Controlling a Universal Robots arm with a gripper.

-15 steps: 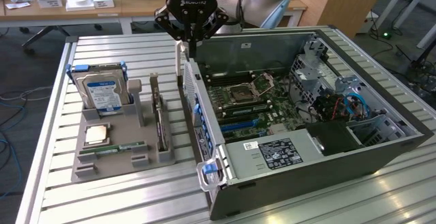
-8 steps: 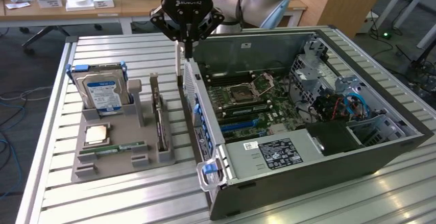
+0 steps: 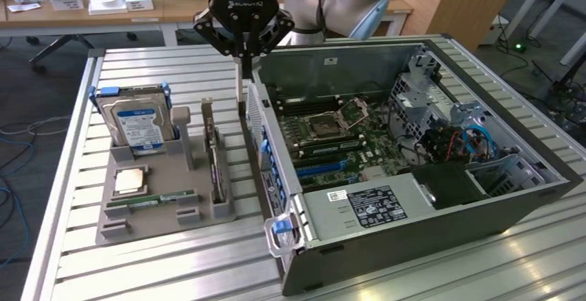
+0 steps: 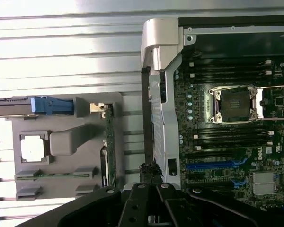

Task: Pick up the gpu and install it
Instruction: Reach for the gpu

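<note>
The gpu (image 3: 216,167) stands on edge in a slot of the grey holder tray (image 3: 160,227), a thin dark card; in the wrist view its green board edge (image 4: 109,142) shows beside the tray. My gripper (image 3: 241,102) hangs above the narrow gap between the tray and the open computer case (image 3: 512,198). It is higher than the gpu and slightly toward the exterior view's right of it. Its fingers are pressed together into one thin blade pointing down, with nothing that I can make out between them. In the wrist view the gripper (image 4: 149,171) sits over the case's rear edge.
The tray also holds a hard drive (image 3: 136,123), a CPU (image 3: 131,179) and a RAM stick (image 3: 151,199). Inside the case lies the motherboard (image 3: 339,136) with a blue slot (image 3: 320,169). Everything rests on a slatted metal table (image 3: 137,68).
</note>
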